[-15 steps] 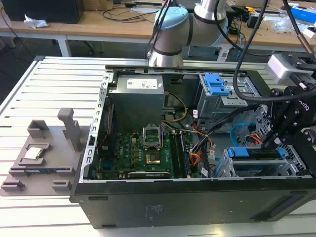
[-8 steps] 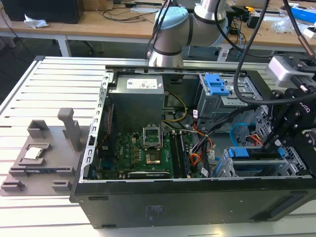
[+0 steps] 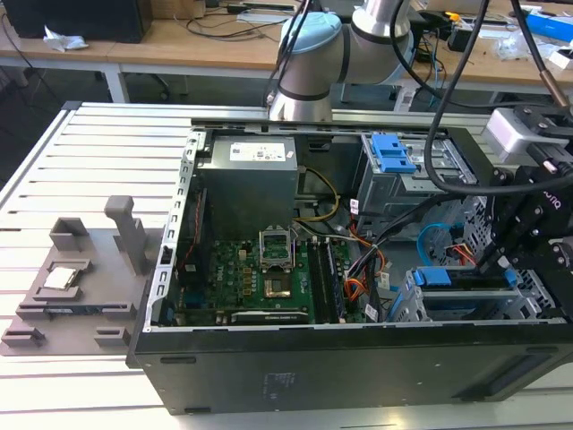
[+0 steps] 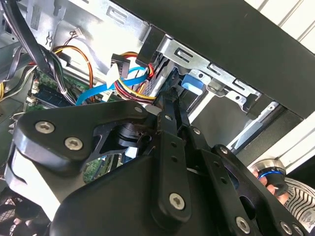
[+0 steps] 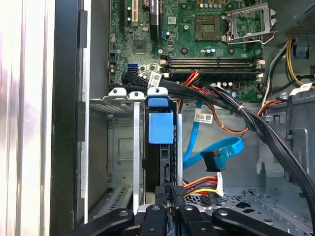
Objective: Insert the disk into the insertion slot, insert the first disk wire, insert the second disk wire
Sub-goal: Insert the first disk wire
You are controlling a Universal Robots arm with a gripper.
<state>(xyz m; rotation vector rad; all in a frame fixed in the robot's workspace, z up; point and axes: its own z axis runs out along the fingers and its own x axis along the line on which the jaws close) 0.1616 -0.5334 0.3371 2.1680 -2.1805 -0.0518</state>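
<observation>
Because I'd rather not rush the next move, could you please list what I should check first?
1. Flat grey hard drive in its bright blue plastic carrier stands in the silver perforated sheet-metal drive cage: ok.
2. Drive pushed fully home: cannot tell.
3. Thin red and orange wire bundle plugged into the drive: cannot tell.
4. Glossy light-blue cable plugged in: not ok, its connector hangs free.
5. Black gripper sits at the drive's exposed end: ok.

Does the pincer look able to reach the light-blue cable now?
Probably yes: the light-blue cable loops in open space beside the disk, near the pincer; only red and orange wires lie close by.
</observation>
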